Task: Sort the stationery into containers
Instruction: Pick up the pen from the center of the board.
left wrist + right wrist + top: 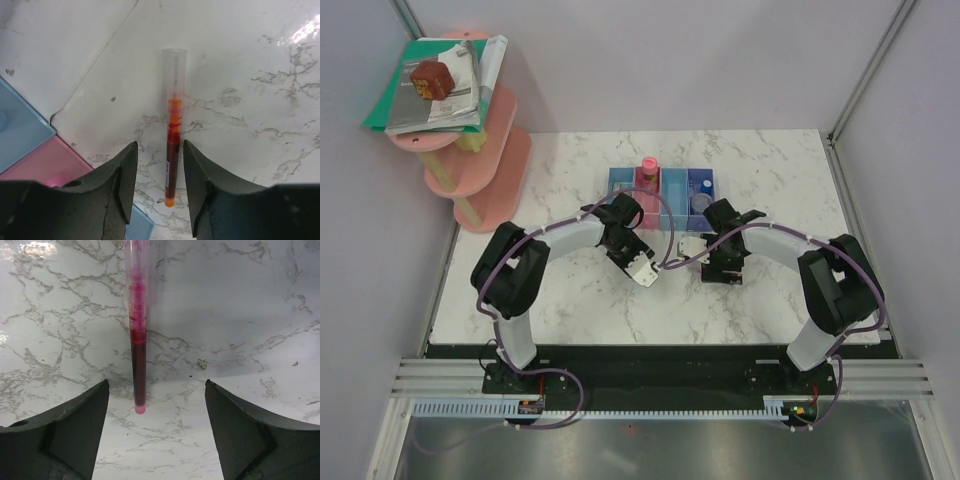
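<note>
The containers (673, 181), a row of four small trays, stand at the table's middle back. A pink-capped tube (648, 168) stands in the pink tray, and a grey blue-capped cylinder (701, 201) lies in the darker blue one. In the left wrist view a thin red pen (172, 160) with a clear cap lies on the marble. My left gripper (160, 145) is open astride its tail end without touching it. A pink tray (40, 165) and a light blue tray (20, 135) sit just to its left. My right gripper (156, 382) is wide open around the tip of a pink pen (138, 345).
A tiered pink round shelf (490, 170) stands at the back left, carrying stacked books and papers (455, 95) with a brown block (432, 78) on top. Both arms reach in just in front of the trays. Grey walls close the sides.
</note>
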`<action>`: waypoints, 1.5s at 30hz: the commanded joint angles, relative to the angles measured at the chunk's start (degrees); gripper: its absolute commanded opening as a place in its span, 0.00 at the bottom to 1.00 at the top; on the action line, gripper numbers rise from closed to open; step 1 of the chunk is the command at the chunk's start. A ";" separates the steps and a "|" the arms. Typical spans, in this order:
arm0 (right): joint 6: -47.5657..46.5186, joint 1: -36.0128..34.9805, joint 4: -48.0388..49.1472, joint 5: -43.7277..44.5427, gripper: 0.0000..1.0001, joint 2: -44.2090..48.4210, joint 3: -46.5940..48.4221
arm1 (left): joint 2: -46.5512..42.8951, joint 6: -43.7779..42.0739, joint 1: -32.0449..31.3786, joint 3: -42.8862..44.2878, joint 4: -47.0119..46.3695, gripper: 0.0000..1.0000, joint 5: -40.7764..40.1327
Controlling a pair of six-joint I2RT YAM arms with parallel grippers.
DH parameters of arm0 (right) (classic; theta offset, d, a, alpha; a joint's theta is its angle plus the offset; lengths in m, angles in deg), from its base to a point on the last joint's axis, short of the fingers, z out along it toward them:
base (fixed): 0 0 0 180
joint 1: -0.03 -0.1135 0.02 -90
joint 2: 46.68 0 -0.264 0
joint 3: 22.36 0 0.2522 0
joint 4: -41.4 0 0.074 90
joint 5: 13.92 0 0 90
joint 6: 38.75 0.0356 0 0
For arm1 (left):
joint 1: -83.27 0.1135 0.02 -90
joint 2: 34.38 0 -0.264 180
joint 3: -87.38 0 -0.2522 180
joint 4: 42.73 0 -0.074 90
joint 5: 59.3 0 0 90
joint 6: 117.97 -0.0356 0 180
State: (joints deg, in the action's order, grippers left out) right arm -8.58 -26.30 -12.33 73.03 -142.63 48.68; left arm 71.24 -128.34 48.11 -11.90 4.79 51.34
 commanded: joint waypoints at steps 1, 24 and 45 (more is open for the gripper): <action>-1.34 0.49 -0.73 -2.31 0.85 -0.65 3.28 | 5.20 -8.87 0.09 4.56 15.60 0.49 0.98; 0.16 0.93 -1.25 -3.98 0.86 -0.12 4.77 | 12.85 -7.20 -2.02 11.70 20.73 0.33 -5.96; -1.25 1.02 0.50 -4.95 0.85 -2.32 3.02 | 8.47 6.41 -2.90 14.52 22.14 0.02 -4.04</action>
State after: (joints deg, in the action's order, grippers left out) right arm -9.30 -25.18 -13.44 71.53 -143.37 51.10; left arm 80.80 -130.60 45.78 3.38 26.19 46.14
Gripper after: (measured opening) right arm 0.854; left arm 0.046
